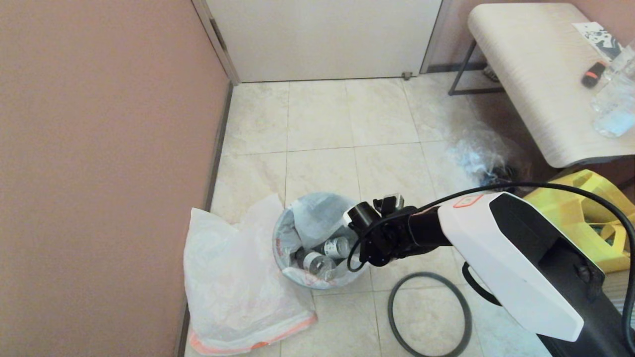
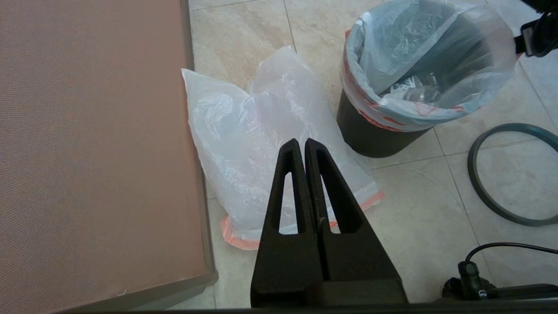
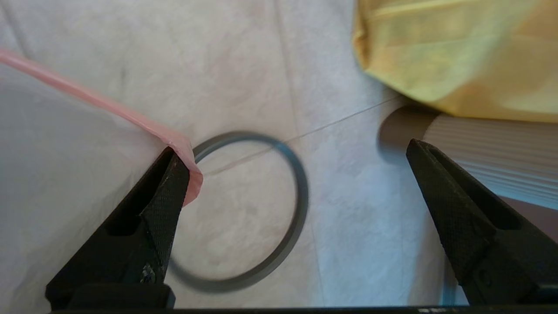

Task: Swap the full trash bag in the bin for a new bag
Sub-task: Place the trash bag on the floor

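One hoop (image 1: 429, 313) lies on the beige tiled floor (image 1: 377, 119) beside the bin (image 1: 317, 243). My right pincer (image 3: 296, 174) gapes wide at the bin's rim; my left pincer (image 2: 304, 150) is clenched, empty.

A home entryway: tiled floor (image 1: 317, 119), white door (image 1: 322, 37), bench (image 1: 536, 74) beside pink wall (image 1: 99, 148)

Yellow shopping bag (image 1: 585, 213): I see it on the floor behind the right pincer, tucked against the desk's near end.
Desk (image 1: 526, 74): pale wood-grain top on dark metal legs, well beyond the right pincer and off to its right.
Black and orange marker (image 1: 593, 75): lying on the desk top.
Clear plastic bottles (image 1: 615, 104): at the desk's right edge, just beside the marker.
White door (image 1: 322, 37): shut, far ahead of both pincers.
Pink wall (image 1: 99, 148): I have it close beside the left pincer.
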